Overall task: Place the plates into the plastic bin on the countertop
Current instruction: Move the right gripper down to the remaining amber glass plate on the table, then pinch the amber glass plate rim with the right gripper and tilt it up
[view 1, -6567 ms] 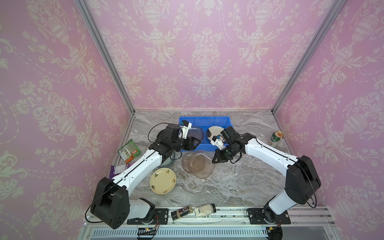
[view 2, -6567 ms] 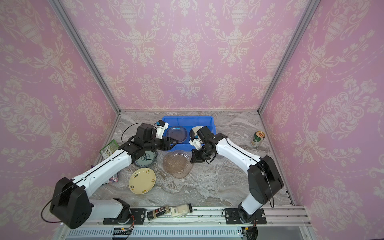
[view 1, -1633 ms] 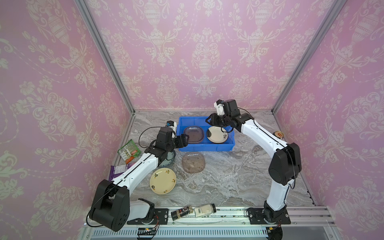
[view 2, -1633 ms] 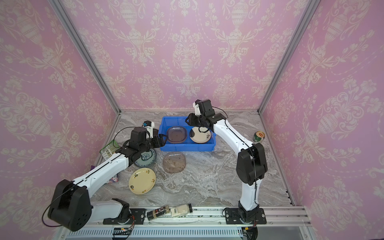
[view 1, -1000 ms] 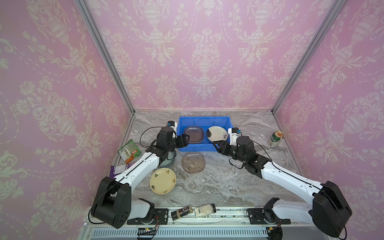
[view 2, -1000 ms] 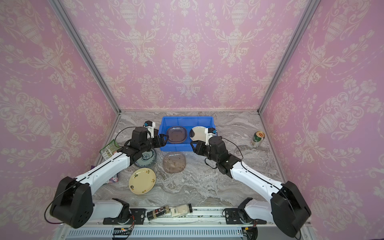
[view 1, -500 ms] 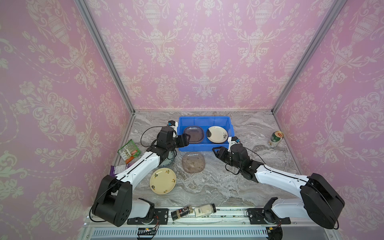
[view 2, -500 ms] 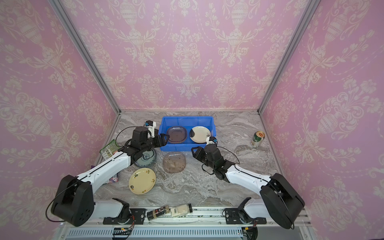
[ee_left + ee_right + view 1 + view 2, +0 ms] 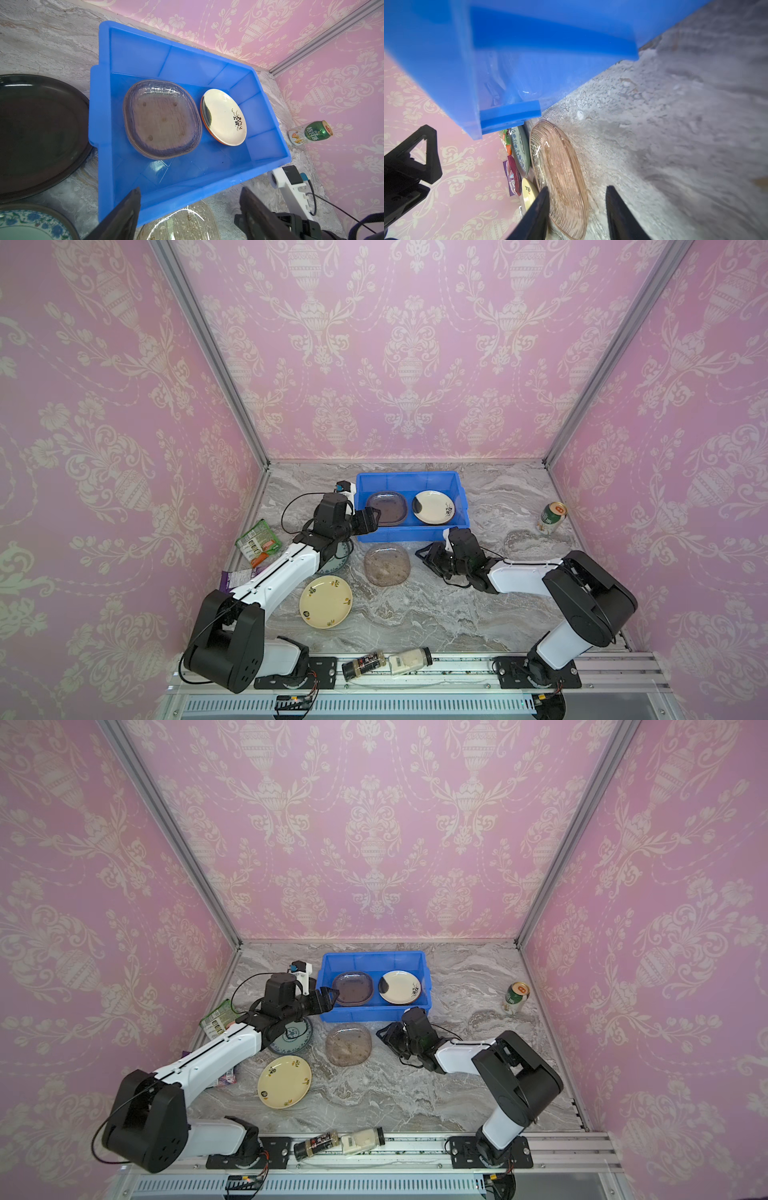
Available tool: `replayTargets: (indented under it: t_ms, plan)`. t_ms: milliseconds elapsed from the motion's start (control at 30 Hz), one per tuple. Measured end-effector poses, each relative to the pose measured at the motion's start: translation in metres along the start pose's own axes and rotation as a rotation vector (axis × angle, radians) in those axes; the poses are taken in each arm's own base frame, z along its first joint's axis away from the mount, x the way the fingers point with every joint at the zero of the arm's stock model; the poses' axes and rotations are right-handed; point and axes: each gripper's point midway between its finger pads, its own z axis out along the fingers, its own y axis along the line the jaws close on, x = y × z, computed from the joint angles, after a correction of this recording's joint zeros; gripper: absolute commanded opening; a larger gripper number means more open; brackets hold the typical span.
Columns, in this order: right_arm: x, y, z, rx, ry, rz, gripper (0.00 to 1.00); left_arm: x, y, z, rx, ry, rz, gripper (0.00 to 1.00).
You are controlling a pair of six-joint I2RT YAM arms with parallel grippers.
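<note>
Marbled table [image 9: 457,614]: bin [image 9: 415,534] w/ clear plates [image 9: 385,509], cream plate [image 9: 434,508]; brownish plate [image 9: 387,564] in front, R pincer [image 9: 422,556] open beside it; L pincer [image 9: 376,517] open over bin corner; can [image 9: 552,517] aside.

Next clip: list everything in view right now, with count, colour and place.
bin: one, blue, back of countertop
stacked plates: count unclear, clear greyish, in bin
round plate: one, cream with orange underside, in bin
square plate: one, clear brownish, countertop before bin
flowered plate: one, cream, countertop front left
teal plate: one, patterned, left of square plate
black plate: one, beside bin, left wrist view only
can: one, green, upright, right of bin
packets: two, green and purple, left edge
bottles: two, dark and whitish, on front rail
countertop: one, grey marbled
left gripper: one, black, open over bin's front left corner
right gripper: one, black, open beside square plate
</note>
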Motion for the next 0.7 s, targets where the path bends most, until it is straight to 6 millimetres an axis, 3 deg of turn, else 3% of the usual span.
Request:
replayTargets:
  t_ms: [233, 700]
  plan:
    - [0.013, -0.011, 0.017, 0.014, 0.080, 0.040, 0.39, 0.000, 0.000, 0.000, 0.000, -0.001, 0.000, 0.77]
    - [0.025, 0.010, 0.024, 0.027, 0.146, 0.009, 0.37, -0.002, -0.001, -0.002, 0.004, -0.008, 0.002, 0.78]
